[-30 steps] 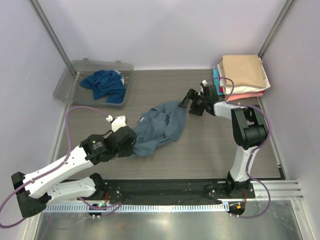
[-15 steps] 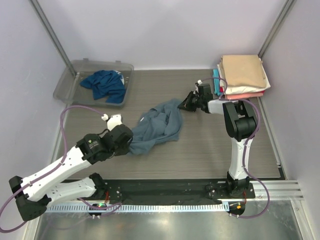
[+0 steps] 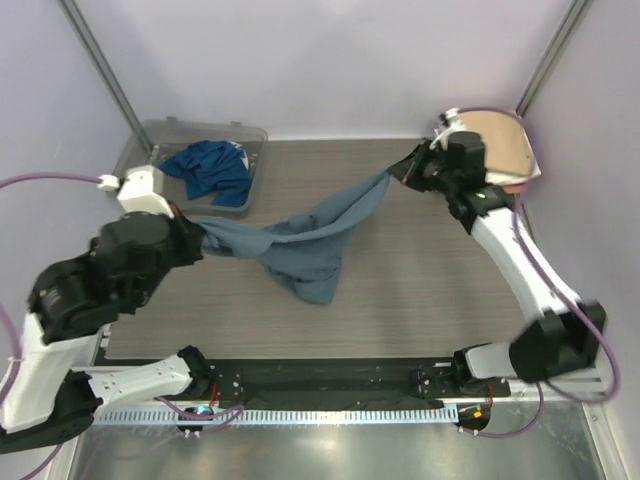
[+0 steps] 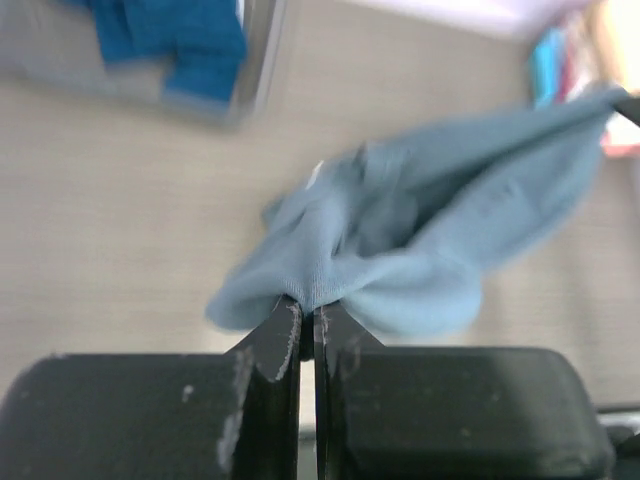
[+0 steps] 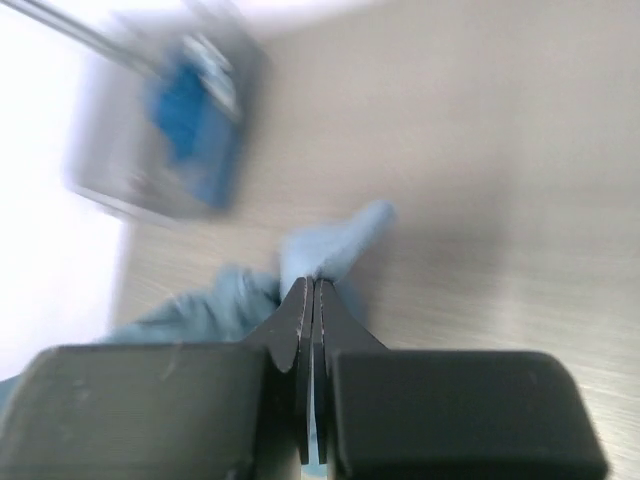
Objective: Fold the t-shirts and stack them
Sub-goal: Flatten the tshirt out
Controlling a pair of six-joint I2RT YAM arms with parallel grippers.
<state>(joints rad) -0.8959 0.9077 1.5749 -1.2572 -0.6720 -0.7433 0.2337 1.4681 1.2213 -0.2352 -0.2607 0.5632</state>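
Pinching the near-left end of the slate-blue shirt (image 3: 300, 245), the left hand (image 4: 302, 312) is clenched on cloth. The shirt's long axis runs rightward and away over the bench (image 3: 430, 300), its middle sagging, to the right hand (image 5: 311, 295), likewise clenched on it.

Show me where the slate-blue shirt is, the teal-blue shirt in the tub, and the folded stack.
slate-blue shirt (image 3: 305, 245): top external view, on the sagging middle of the cloth.
teal-blue shirt (image 3: 208, 168): top external view, on the centre of the crumpled heap.
folded stack (image 3: 505, 135): top external view, on its tan top layer.
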